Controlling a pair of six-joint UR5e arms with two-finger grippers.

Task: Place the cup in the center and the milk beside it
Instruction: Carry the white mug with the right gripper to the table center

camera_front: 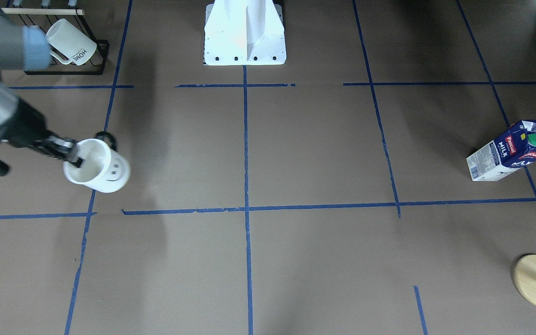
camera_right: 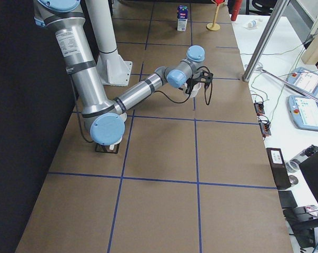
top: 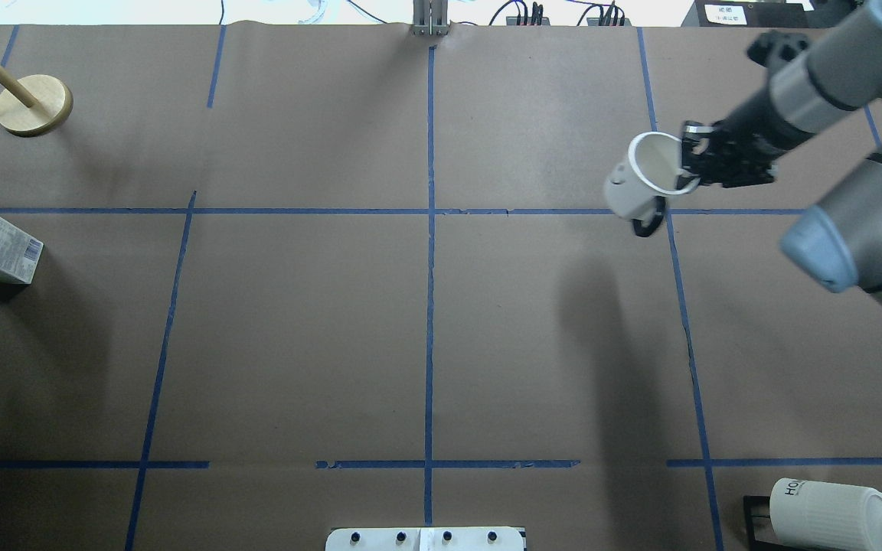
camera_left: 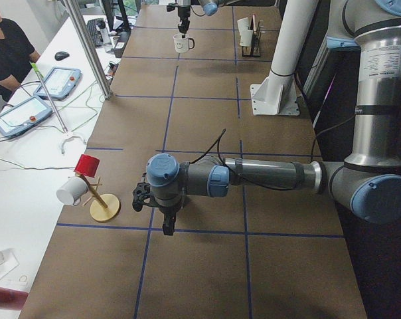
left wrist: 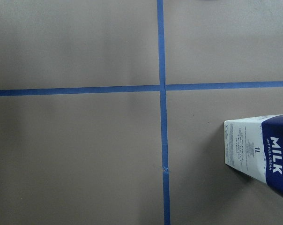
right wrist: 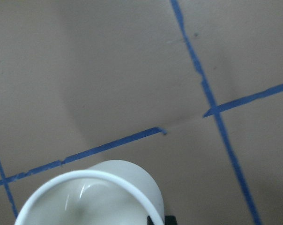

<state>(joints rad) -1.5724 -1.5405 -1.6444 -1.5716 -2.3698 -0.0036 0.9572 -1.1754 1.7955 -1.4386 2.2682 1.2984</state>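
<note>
cup [camera_front: 109,176] rim between right fingers [camera_front: 76,162]

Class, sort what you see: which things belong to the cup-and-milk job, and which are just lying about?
Job: cup, held by the right gripper; milk; center tape crossing.
Lying about: HOME mug; black rack; wooden stand.

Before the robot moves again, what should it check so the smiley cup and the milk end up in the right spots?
1. Right gripper pinching the cup by its rim: ok.
2. Center bare, nothing standing on it: ok.
3. Way from cup to center free of things: ok.
4. Milk standing with its cap on: ok.
5. Left gripper open and ready for the milk: cannot tell.
</note>
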